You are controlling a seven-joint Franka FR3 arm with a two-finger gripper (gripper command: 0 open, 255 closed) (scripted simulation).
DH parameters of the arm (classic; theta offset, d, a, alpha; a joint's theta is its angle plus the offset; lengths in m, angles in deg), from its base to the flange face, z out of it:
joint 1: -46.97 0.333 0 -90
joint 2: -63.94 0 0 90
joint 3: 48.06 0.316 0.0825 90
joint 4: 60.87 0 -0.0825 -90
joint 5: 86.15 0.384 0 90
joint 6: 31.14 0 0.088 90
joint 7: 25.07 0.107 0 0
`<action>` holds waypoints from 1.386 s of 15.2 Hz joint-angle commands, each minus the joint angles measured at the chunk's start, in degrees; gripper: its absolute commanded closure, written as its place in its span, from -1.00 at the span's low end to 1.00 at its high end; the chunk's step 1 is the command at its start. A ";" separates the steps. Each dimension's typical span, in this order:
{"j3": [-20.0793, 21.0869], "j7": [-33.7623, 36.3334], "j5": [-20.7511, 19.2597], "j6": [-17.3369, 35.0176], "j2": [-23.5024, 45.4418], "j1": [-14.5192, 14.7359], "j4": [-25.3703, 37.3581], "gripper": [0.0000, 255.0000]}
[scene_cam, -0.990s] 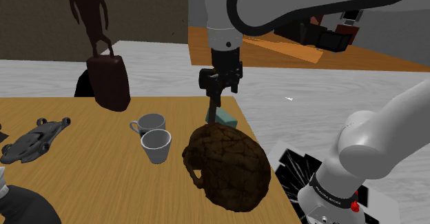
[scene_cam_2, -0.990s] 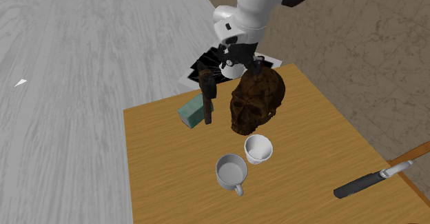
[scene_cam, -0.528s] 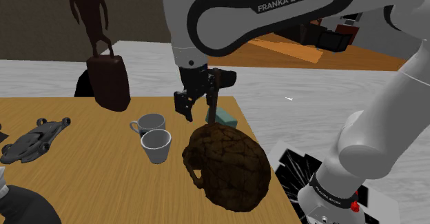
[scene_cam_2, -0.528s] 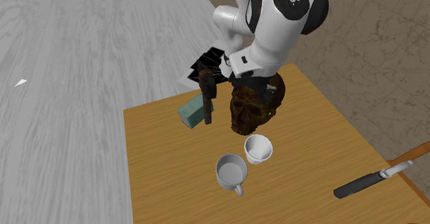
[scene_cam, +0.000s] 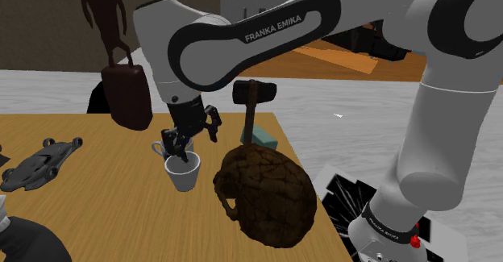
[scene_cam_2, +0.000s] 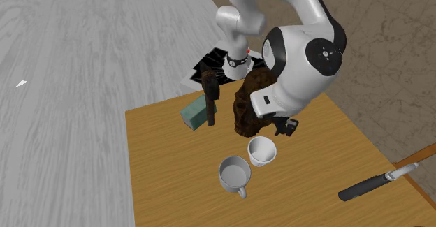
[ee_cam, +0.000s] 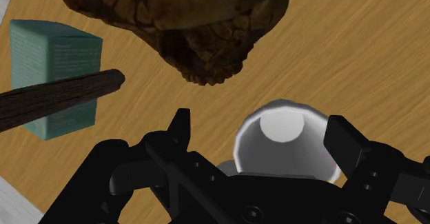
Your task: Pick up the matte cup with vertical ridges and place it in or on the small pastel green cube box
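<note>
Wrist view puts the white cup upright beneath the gripper, mouth facing the jaws. The jaws are spread wide and not touching it. A sideways shift as well as a descent looks needed to bracket it.

The one readable marking is the white brand name "FRANKA EMIKA", printed along the dark curved band of the robot arm, above the handleless white cup. Beyond that cup, the pale green box bears faint print that cannot be read.
</note>
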 commanded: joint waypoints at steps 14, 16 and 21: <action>-2.65 9.94 -9.78 0.62 21.24 8.77 15.93 -1.00; -2.68 9.99 -9.85 1.03 21.28 8.71 15.54 -1.00; -2.68 10.00 -9.85 1.03 21.29 8.71 15.55 -1.00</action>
